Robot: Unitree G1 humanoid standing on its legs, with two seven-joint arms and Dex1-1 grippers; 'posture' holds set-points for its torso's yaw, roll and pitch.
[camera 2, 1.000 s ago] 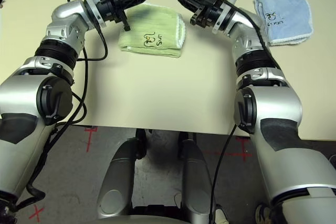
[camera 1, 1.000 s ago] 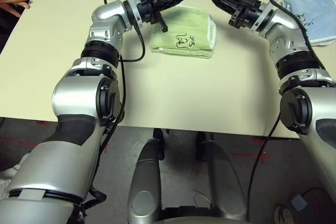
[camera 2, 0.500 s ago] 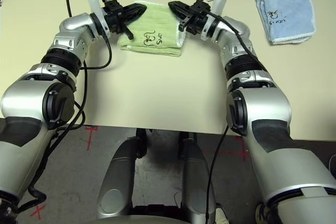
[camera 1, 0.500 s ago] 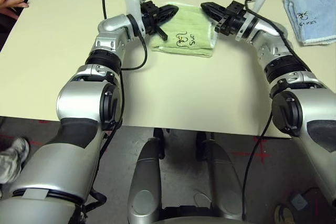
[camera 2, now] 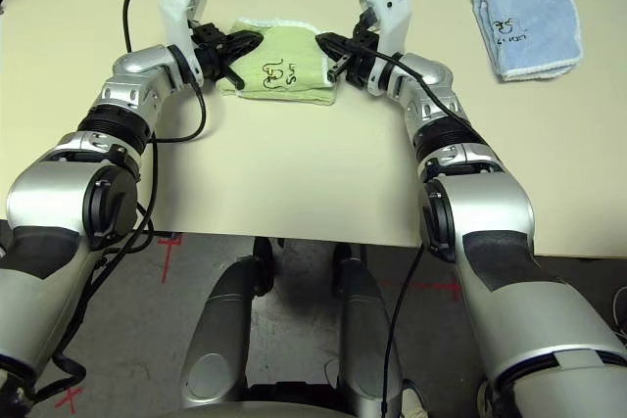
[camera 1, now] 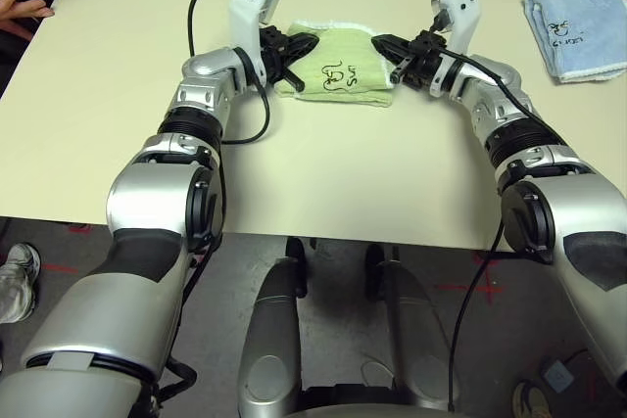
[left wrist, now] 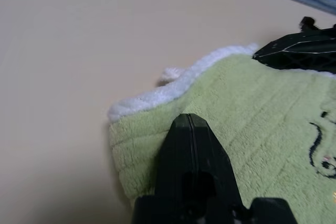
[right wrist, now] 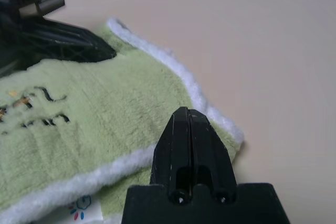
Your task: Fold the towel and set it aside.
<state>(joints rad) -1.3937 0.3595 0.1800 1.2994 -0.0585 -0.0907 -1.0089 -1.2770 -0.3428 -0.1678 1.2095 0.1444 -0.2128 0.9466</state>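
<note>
Now both the left gripper [camera 1: 306,44] and right gripper [camera 1: 382,46] rest clenched, empty, at opposite ends of the folded towel [camera 1: 343,70] on the surface [camera 1: 323,173], so setting aside likely remains, calling for opened fingers.

Around the folded towel [camera 1: 338,73] the bench [camera 1: 323,173] lies bare in front and behind, while its two sides are blocked by the left end effector [camera 1: 306,43] and right end effector [camera 1: 382,46].
</note>
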